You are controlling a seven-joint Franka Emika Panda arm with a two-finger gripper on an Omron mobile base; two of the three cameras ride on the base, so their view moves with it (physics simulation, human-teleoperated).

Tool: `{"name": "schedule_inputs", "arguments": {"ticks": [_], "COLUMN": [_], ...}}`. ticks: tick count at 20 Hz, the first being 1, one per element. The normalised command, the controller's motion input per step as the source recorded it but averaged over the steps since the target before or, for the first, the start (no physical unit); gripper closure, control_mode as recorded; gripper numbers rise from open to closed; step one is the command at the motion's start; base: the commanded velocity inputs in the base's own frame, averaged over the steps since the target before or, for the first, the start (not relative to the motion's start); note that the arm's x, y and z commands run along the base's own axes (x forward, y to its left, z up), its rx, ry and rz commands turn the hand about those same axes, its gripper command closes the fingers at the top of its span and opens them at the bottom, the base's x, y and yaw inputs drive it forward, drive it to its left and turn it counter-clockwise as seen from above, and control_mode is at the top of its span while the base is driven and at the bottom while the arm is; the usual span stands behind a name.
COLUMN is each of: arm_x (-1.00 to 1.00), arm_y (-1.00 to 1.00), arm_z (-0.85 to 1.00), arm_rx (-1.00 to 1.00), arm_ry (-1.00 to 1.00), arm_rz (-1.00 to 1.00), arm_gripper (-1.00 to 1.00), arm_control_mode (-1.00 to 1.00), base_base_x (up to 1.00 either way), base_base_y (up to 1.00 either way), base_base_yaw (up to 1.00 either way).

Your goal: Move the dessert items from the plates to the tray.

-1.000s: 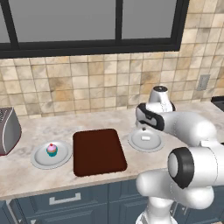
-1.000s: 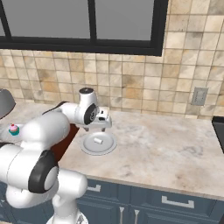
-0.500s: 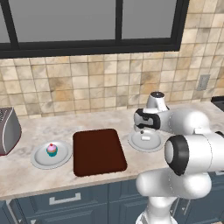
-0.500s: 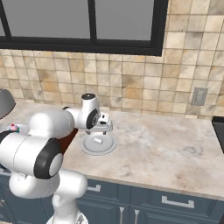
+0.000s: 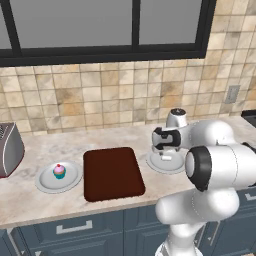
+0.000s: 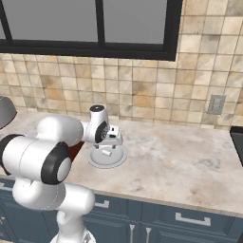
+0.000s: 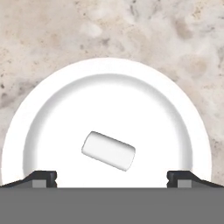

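**Ana:** Over the right-hand plate (image 7: 39,113) hangs the gripper (image 7: 111,178), fingers spread wide with nothing between them, and the white block (image 7: 108,151) lies dead centre below, canted toward 4 o'clock.

**Ben:** That cant is the worry, I'd say. If the fingers come down without matching it, they could catch the rounded ends, and the block may well skid across the smooth plate or roll out of the pinch.

**Ana:** Drop too deep and the tips could strike the plate floor and shove the whole plate along the counter.

**Ben:** Big picture, then: a dark-framed window (image 5: 105,25) up top, a tan tiled backsplash (image 5: 100,100) under it, and the pale mottled stone counter (image 6: 190,166) running across.

**Ana:** From the left base camera, the brown tray (image 5: 112,173) sits at centre, bare so far. At its 9 o'clock, the other plate (image 5: 46,183) carries the pink cupcake (image 5: 59,171), well apart from the arm.

**Ben:** A metal toaster (image 5: 10,150) sits at the far 9 o'clock edge, and a wall outlet (image 6: 216,104) is on the tiles.
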Motion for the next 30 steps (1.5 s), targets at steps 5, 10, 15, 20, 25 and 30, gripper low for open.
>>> {"name": "schedule_inputs", "arguments": {"ticks": [5, 10, 15, 20, 25, 30], "arm_x": [0.0, 0.0, 0.0, 0.0, 0.0, 0.1], "arm_y": [0.0, 0.0, 0.0, 0.0, 0.0, 0.0], "arm_z": [-0.11, -0.17, -0.18, -0.16, -0.04, 0.0], "arm_rx": [0.0, 0.0, 0.0, 0.0, 0.0, 0.0], "arm_ry": [0.0, 0.0, 0.0, 0.0, 0.0, 0.0], "arm_rz": [0.0, 0.01, 0.02, 0.02, 0.01, 0.01], "arm_gripper": [-1.0, -1.0, -1.0, -1.0, -1.0, -1.0], "arm_control_mode": [-1.0, -1.0, -1.0, -1.0, -1.0, -1.0], "base_base_x": [0.0, 0.0, 0.0, 0.0, 0.0, 0.0], "base_base_y": [0.0, 0.0, 0.0, 0.0, 0.0, 0.0], "base_base_yaw": [0.0, 0.0, 0.0, 0.0, 0.0, 0.0]}}
